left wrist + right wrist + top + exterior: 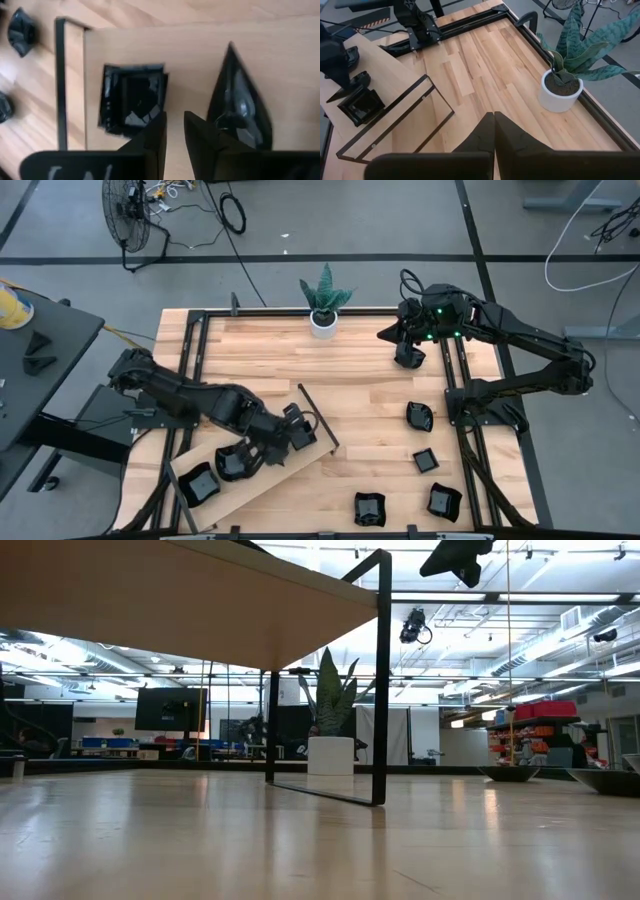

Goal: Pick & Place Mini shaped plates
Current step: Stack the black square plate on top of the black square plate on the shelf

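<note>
Two glossy black mini plates lie side by side on the light wooden board (190, 55): a square one (132, 100) and a teardrop one (240, 107). My left gripper (175, 117) hovers over the board between them, narrowly open, with nothing between its fingers. In the high view it sits at the board's far end (298, 428). Two more plates (197, 483) (236, 461) rest on the board's near part. Several others lie on the table's right side (419, 416) (444, 501). My right gripper (494, 116) is shut and empty, raised near the far right corner (409, 356).
The board stands raised on black frame legs (380, 680), slanting across the table's near left. A white pot with a green plant (323, 320) stands at the far edge. Black rails (452, 380) run along the table's sides. Bare wood lies in the middle (350, 380).
</note>
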`<act>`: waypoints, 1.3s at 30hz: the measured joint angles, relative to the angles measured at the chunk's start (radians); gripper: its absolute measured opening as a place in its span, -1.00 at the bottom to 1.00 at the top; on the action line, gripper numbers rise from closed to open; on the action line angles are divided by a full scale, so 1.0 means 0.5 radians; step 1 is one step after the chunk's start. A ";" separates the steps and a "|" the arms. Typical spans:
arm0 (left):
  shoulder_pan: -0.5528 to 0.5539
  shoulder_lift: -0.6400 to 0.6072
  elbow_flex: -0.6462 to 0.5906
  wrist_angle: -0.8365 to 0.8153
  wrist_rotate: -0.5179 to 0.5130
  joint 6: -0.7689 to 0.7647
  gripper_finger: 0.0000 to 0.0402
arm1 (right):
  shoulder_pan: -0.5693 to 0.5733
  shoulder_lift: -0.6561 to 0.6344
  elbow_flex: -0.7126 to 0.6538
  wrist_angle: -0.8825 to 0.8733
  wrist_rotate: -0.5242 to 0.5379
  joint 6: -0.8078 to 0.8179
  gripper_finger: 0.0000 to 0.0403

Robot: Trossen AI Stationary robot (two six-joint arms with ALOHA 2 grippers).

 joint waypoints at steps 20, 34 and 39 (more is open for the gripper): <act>0.035 -0.002 0.000 -0.014 -0.123 0.209 -0.60 | 0.001 0.000 0.000 0.019 0.001 0.036 -0.98; 0.040 0.003 -0.046 0.034 -0.109 0.208 -0.56 | 0.001 0.001 0.000 0.035 0.000 0.036 -0.98; 0.041 0.003 -0.046 0.106 -0.154 0.208 -0.57 | 0.001 0.000 -0.001 0.044 0.001 0.036 -0.98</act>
